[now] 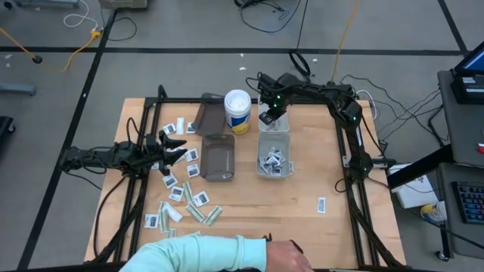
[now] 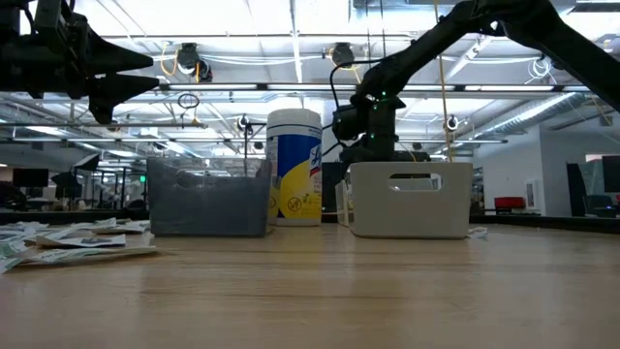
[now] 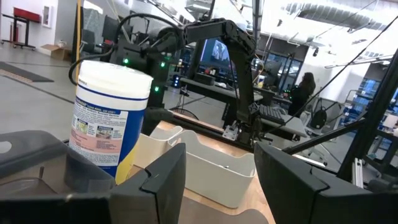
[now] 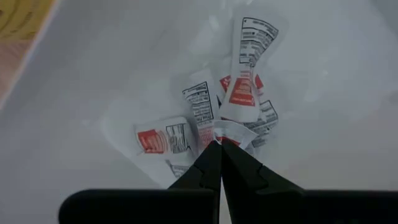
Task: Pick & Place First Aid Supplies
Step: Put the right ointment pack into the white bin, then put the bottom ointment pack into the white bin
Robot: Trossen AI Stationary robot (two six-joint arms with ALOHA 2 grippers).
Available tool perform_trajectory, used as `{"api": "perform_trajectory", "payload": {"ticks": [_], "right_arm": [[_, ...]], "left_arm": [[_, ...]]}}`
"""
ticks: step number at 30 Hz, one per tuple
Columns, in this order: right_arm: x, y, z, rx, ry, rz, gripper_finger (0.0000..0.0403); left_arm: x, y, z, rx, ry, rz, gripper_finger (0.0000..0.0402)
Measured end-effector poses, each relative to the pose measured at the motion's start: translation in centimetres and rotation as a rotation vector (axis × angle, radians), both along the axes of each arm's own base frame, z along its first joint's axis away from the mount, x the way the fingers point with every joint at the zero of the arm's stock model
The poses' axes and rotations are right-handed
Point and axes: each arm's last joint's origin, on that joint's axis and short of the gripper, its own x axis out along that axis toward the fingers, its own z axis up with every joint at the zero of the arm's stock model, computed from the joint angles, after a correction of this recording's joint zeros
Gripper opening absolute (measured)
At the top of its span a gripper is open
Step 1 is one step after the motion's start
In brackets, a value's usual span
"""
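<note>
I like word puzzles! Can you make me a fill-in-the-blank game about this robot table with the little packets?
1. The right gripper is over the white bin with its fingers ____.
2. The wipes tub has a ____ lid.
3. Most loose packets lie near the ____ gripper.
4. A single packet lies alone on the ____ table.

Missing words: shut, white, left, wooden
</note>
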Motion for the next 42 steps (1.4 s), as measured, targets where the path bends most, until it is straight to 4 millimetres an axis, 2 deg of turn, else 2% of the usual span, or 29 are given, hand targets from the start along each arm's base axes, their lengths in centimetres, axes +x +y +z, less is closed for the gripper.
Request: {"api": "perform_trajectory", "payload": {"ticks": [5,16,20,25,28,31,42], "right_arm": [[0.0,0.0,-0.2,0.001,0.000,-0.012,0.0019],[-0.1,0.1,0.0,-0.002,-0.006,-0.002,0.0167],[-0.8,0.6,2.3,-0.054,0.013,-0.096,0.0185],[-1.9,2.1,5.4,-0.108,0.078,-0.311,0.0187],[-2.5,3.5,7.4,-0.134,0.076,-0.399,0.0183],[-3.0,5.6,8.5,-0.130,0.052,-0.472,0.0177],[-6.6,17.1,8.8,-0.089,0.058,-0.541,0.0162]], "left_arm": [[0.0,0.0,0.0,0.000,0.000,0.000,0.0196],[0.0,0.0,0.0,0.000,0.000,0.000,0.0196],[0.0,0.0,0.0,0.000,0.000,0.000,0.0196],[0.0,0.0,0.0,0.000,0.000,0.000,0.0196],[0.0,0.0,0.0,0.000,0.000,0.000,0.0196],[0.0,0.0,0.0,0.000,0.000,0.000,0.0196],[0.0,0.0,0.0,0.000,0.000,0.000,0.0196]]}}
